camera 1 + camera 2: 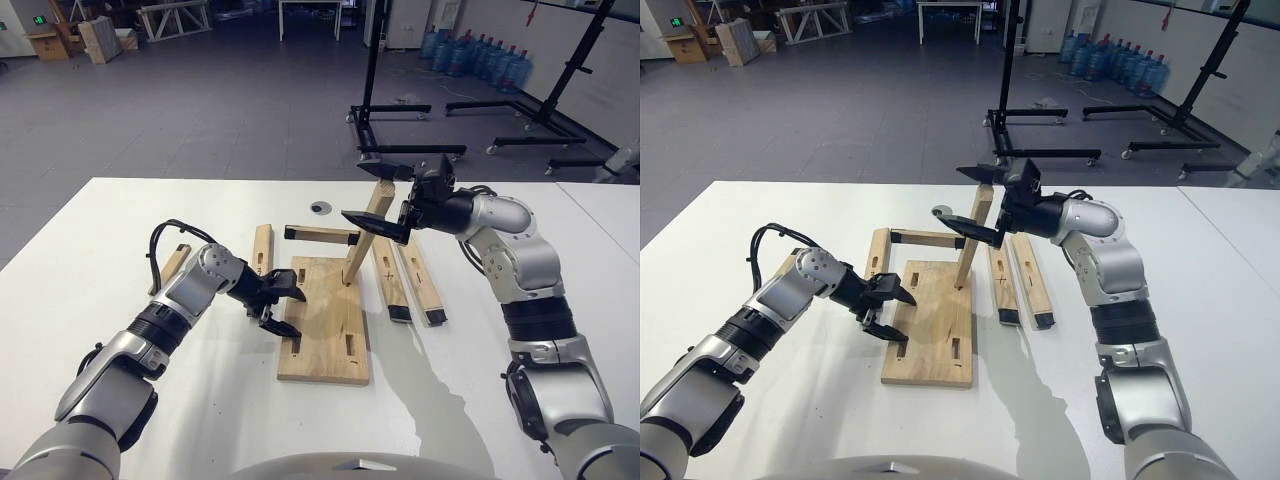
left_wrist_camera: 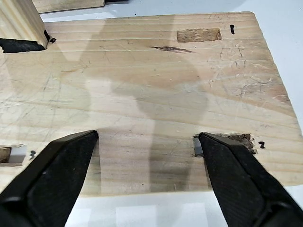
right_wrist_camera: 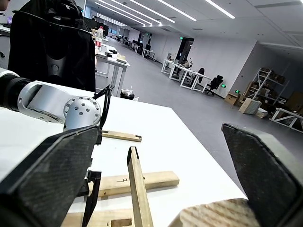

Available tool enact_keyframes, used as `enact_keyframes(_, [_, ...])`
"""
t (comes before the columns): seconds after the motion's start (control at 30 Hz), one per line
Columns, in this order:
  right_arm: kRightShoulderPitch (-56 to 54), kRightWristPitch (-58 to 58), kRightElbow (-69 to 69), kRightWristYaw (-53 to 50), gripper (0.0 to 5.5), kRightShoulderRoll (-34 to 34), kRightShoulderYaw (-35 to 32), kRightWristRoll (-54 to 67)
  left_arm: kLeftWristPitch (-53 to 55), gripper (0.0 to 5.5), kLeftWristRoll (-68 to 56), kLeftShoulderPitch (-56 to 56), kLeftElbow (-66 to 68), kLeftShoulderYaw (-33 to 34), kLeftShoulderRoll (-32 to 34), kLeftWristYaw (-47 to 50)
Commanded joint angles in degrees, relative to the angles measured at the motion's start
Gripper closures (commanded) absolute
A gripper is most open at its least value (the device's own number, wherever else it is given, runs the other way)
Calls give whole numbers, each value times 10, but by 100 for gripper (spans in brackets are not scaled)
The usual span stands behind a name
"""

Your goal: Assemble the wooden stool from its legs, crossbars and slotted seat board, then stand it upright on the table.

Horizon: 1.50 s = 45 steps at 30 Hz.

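Seat board: pale rectangular pine board with slots lies flat near the middle of the white counter, its long axis running away from the robot. The grain is scuffed and pen-marked.
Standing leg: square pale wooden leg has its foot in a far slot of the board. Its long axis is tilted, with the top leaning away and to the right.
Right hand: fingers spread wide, straddling the leg's top end, not closed on it.
Left hand: fingers apart over the board's near-left edge, one tip just beside a slot.
Other parts: two black-tipped wooden legs lie side by side just right of the board, parallel to it. A crossbar juts out sideways from the standing leg. A third leg lies just left of the board, and another bar farther left.
Room: the board sits well in from every counter edge. The widest stretches of surface are to the right of the lying legs and towards the robot.
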Motion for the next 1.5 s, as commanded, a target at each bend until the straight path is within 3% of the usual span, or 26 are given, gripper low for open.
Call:
enact_keyframes(0.03, [64, 84, 42, 8, 77, 41, 82, -9, 33, 155, 90, 82, 82, -81, -3, 22])
enact_keyframes(0.33, [-8, 54, 284, -22, 77, 68, 69, -56, 32, 155, 92, 84, 78, -85, -9, 27])
enact_keyframes(0.57, [76, 75, 156, 3, 77, 44, 138, -55, 36, 155, 90, 90, 70, -85, -4, 30])
enact_keyframes(0.73, [132, 73, 62, -29, 77, 25, 145, -52, 34, 155, 87, 95, 69, -83, -7, 35])
enact_keyframes(0.93, [85, 29, 35, -111, 77, 42, 21, 10, 15, 155, 84, 94, 84, -77, -11, 39])
enact_keyframes(1.2, [50, 94, -128, -181, 77, 25, -134, 175, 1, 155, 84, 90, 108, -68, -19, 60])
enact_keyframes(1.3, [81, 108, -126, -260, 77, 16, -190, 168, -36, 155, 80, 80, 134, -35, -52, 138])
enact_keyframes(1.43, [200, 147, -122, -445, 77, 40, -209, 58, -35, 155, 57, 97, 102, -18, -45, 148])
enact_keyframes(1.5, [282, 201, -148, -507, 77, 58, -161, 7, -28, 155, 45, 112, 73, -12, -32, 141])
